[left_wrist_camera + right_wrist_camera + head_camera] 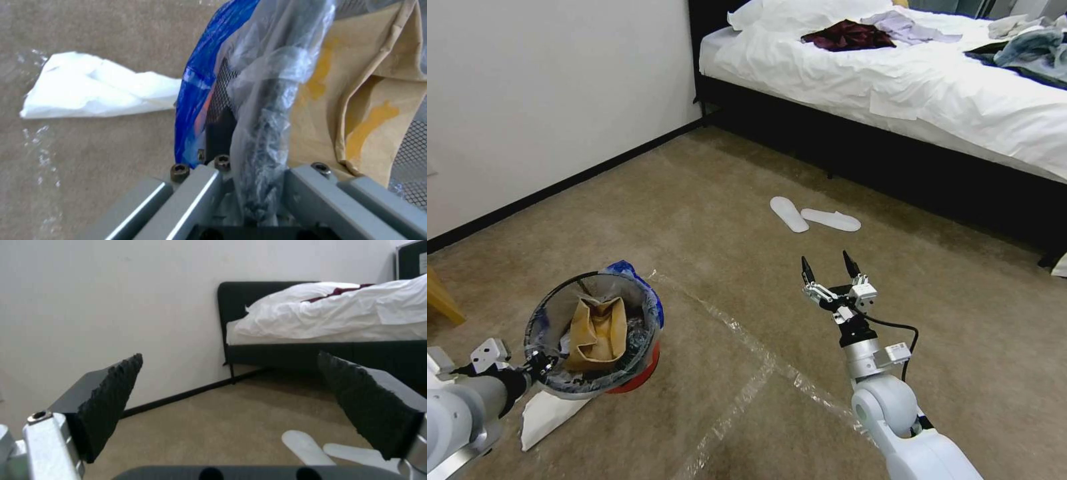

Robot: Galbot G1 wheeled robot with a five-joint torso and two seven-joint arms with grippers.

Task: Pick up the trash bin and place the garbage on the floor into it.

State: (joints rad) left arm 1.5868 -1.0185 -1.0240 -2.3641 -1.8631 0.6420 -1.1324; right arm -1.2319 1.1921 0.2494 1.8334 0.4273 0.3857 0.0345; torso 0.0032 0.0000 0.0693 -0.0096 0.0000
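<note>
A: What do you have nearest you?

B: Your left gripper [539, 366] is clamped on the rim of the small round red-orange trash bin [635, 377] with its thin black rim and clear, blue-edged plastic liner. It holds the bin low at your left side, mouth tilted toward the head camera. The left wrist view shows the jaws pinching the liner-wrapped rim [267, 140].

A: Anything in the bin?

B: A crumpled brown paper bag [597, 330] lies inside it. Just beside the bin, on the beige-brown short carpet [707, 200], a flat piece of white tissue [547, 412] rests partly under the bin's edge.

A: And your other side?

B: Your right gripper [830, 265] hangs in the air at centre-right, its two black toothed fingers [111, 396] spread wide apart with nothing between them. Shiny clear tape lines [760, 363] cross the carpet below it.

A: What room lies beyond?

B: Open carpet runs forward to a pair of flat white slippers [814, 217]. Past them stands the black-framed bed with white bedding [907, 87], its dark side closing off the right. The white wall with a black skirting strip [560, 100] bounds the left, meeting the bed in the far corner.
</note>
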